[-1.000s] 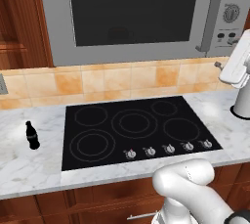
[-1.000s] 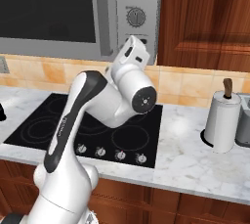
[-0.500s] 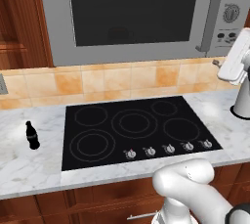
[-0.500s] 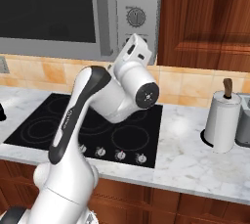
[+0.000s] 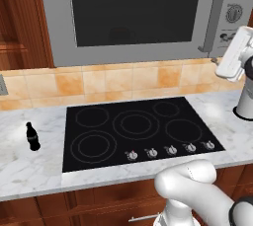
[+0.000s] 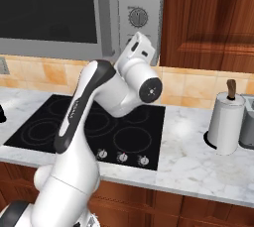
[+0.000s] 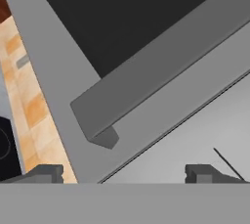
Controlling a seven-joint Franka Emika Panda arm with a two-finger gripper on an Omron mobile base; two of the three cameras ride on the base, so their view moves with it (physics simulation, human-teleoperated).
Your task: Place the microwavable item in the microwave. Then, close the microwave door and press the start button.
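Hand view close on microwave door [image 7: 161, 27] and its grey bar handle [image 7: 161, 83], shut over the cavity, mug unseen and presumably inside, gripper [image 7: 124, 173] with jaws spread wide and empty, likely placed for the start button nearby.

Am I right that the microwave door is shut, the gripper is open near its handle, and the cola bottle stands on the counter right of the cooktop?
Not quite. The cola bottle stands left of the cooktop, as the left base view shows. The rest holds: the microwave door is shut and the open gripper is by its handle.
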